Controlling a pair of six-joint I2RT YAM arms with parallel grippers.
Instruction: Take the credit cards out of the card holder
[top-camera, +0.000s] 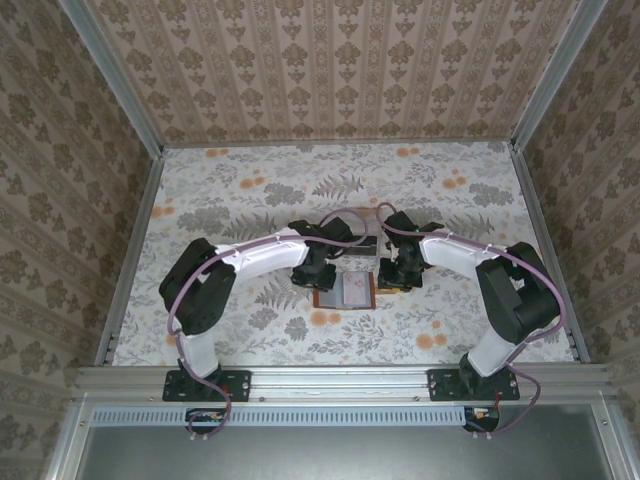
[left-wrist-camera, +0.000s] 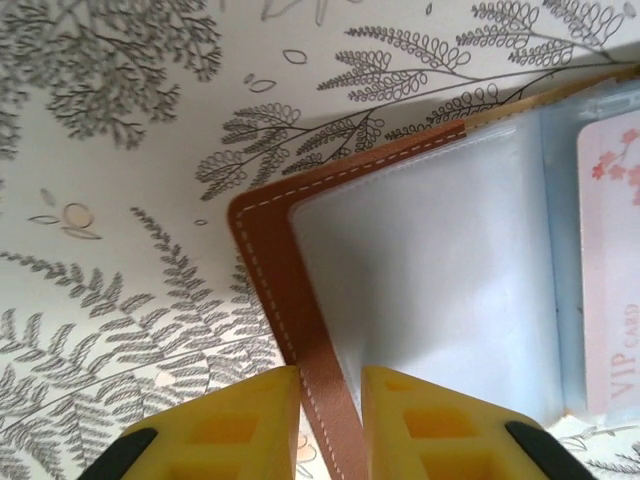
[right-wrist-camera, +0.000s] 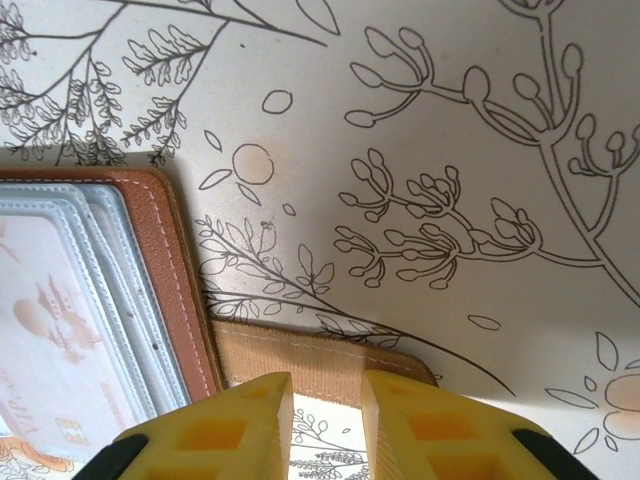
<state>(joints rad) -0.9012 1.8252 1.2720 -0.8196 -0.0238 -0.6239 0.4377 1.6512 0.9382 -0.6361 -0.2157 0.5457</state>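
The holder (top-camera: 345, 291) is lying open on the table (top-camera: 250, 190), close to the middle, with its clear pockets (left-wrist-camera: 430, 280) facing up. The cards (right-wrist-camera: 50, 330) are sitting inside those pockets, so none is out yet. Seen from above, one arm is reaching down at the holder's 10 o'clock and the other at its 2 o'clock. The left gripper (left-wrist-camera: 331, 425) is showing a thin gap, and the holder's brown edge is running right through that gap. It is not clear if the fingers are pinching the edge or just resting over it. The right gripper (right-wrist-camera: 327, 425) is narrow too, and its tips are sitting over the tan strap (right-wrist-camera: 320, 365) at the holder's 3 o'clock side. It is hard to tell if it is pressing the strap down or gripping it. Here is what might be going wrong next. The pockets look snug, so a tug on a card could be dragging the whole holder along if nothing is pinning it. If the strap is slipping free, the holder may be sliding or folding shut. The cards are thin and flat, so narrow fingers could be grabbing the clear pocket along with a card, or missing the card's edge. The two arms are working very near each other, so they could be bumping.
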